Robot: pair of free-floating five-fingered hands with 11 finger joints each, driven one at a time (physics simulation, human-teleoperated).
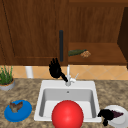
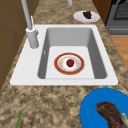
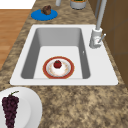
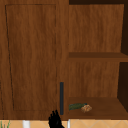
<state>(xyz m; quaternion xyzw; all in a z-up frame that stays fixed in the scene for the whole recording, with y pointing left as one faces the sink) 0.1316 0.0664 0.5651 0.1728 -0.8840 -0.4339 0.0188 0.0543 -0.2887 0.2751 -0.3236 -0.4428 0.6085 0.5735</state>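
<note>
My left hand (image 1: 55,68) hangs above the sink's back rim, just left of the faucet (image 1: 68,78), its fingers straight and pointing up. It holds nothing. It sits right under the dark vertical handle (image 1: 61,46) of the shut cabinet door (image 1: 35,30); in the upper view the left hand (image 4: 55,120) is just below that handle (image 4: 61,98). My right hand (image 1: 106,114) floats at the left rim of a white plate (image 1: 119,119) that bears dark grapes (image 1: 117,114). A red round thing (image 1: 67,115) covers the sink's front; from the sides a much smaller red fruit (image 2: 70,62) shows on a red-rimmed plate (image 2: 58,59) in the basin.
An open shelf (image 1: 100,58) right of the door holds a green vegetable (image 1: 76,52) and a brown lump (image 1: 85,54). On the counter at left stand a potted plant (image 1: 6,79), a white cylinder (image 1: 29,72) and a blue plate (image 1: 23,113) with brown meat (image 1: 15,106).
</note>
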